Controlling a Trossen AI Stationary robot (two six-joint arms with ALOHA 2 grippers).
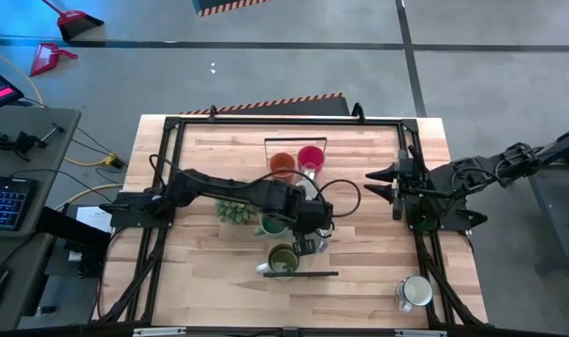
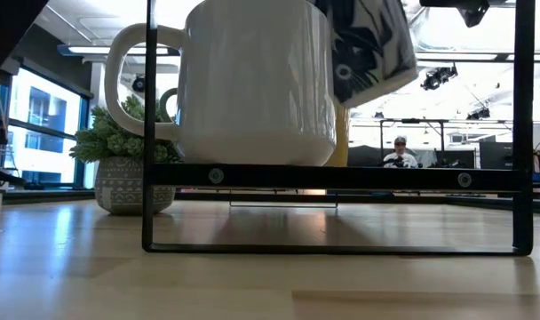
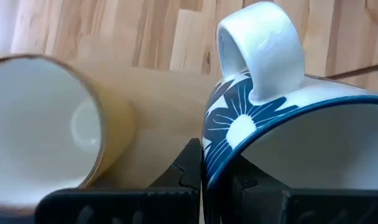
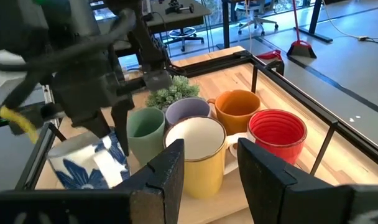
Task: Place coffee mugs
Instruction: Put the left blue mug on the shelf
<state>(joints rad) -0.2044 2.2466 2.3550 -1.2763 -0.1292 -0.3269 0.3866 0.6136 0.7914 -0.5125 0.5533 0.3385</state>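
Observation:
My left gripper (image 1: 313,241) reaches over the middle of the table and is shut on a white mug with blue flowers (image 3: 270,112), which shows tilted in the low view (image 2: 368,44). Beside it stands a yellow mug (image 3: 46,124). Orange (image 1: 283,166), pink-red (image 1: 311,157), teal-green (image 1: 273,225) and olive-green (image 1: 283,257) mugs stand nearby, and a lavender mug (image 4: 189,112) shows in the right wrist view. One white mug (image 1: 415,292) stands alone near the right near corner. My right gripper (image 1: 389,185) waits open at the right side, pointing at the group. My left gripper pinches the flowered mug's wall at the rim (image 3: 209,180), one finger (image 3: 186,165) outside and the other inside the mug, near the handle (image 3: 263,50). The fingers come from above. The mug hangs tilted below them, raised above the table in the low view.
A spiky green potted plant (image 1: 233,211) stands left of the mugs. A thin black frame (image 1: 299,274) lies near the olive mug, and its rail (image 2: 341,176) crosses the low view with a big white mug (image 2: 252,80) close behind it. Bare wood lies along the near edge.

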